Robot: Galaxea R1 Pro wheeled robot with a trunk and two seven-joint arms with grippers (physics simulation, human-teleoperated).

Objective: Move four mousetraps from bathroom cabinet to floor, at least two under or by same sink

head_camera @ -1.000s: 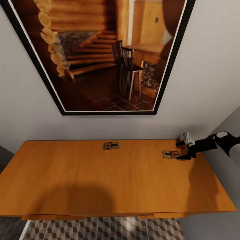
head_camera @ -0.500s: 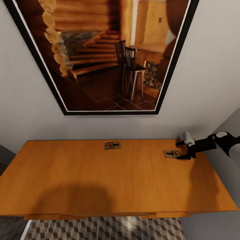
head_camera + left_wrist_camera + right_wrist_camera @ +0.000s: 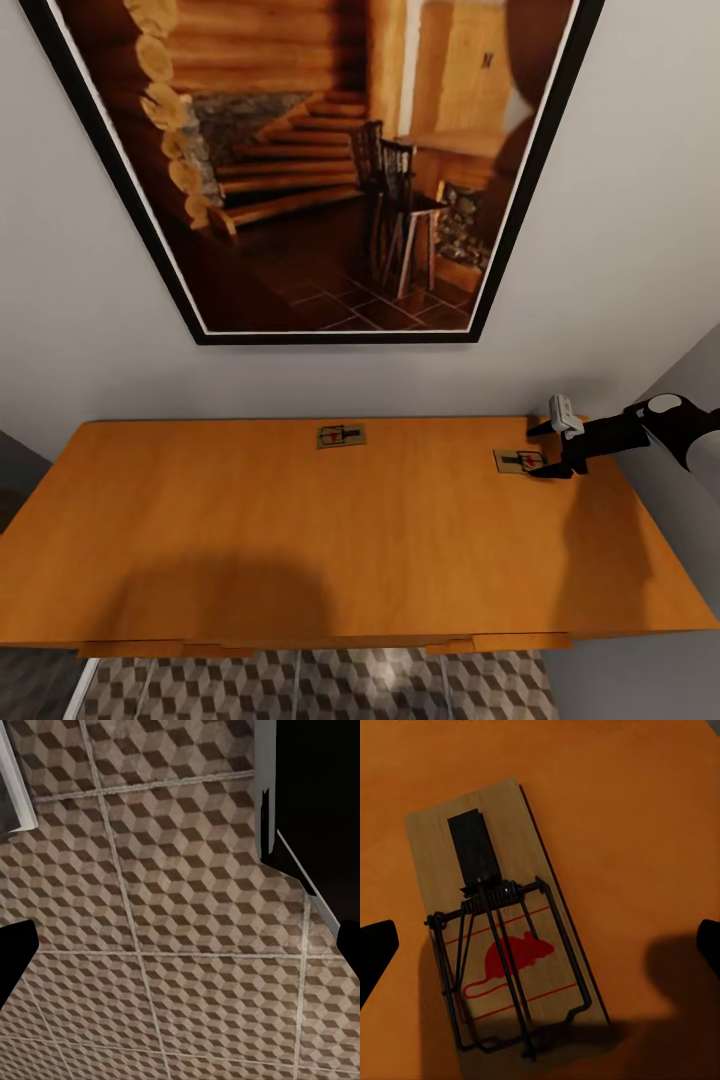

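Note:
Two mousetraps lie on the orange-brown cabinet [image 3: 300,530] top. One mousetrap [image 3: 341,436] rests near the back edge at the middle. The other mousetrap [image 3: 520,461] lies at the back right, and my right gripper [image 3: 548,452] stands open just over its right end. In the right wrist view this mousetrap [image 3: 502,937], tan with black wire and a red mouse print, lies flat between the open right gripper [image 3: 540,945] fingertips [image 3: 375,949]. My left gripper [image 3: 180,945] hangs open over the bathroom floor [image 3: 187,870] with nothing between its fingers.
A large black-framed picture [image 3: 320,170] hangs on the wall behind the cabinet. A grey side wall [image 3: 690,390] closes in at the right, close to my right arm. Cube-patterned tiles [image 3: 300,690] show below the cabinet's front edge. A dark body [image 3: 315,795] stands beside the left gripper.
The head view has shifted a little, so the picture and cabinet sit slightly further right. The right gripper stays open over the right mousetrap; both traps lie where they were.

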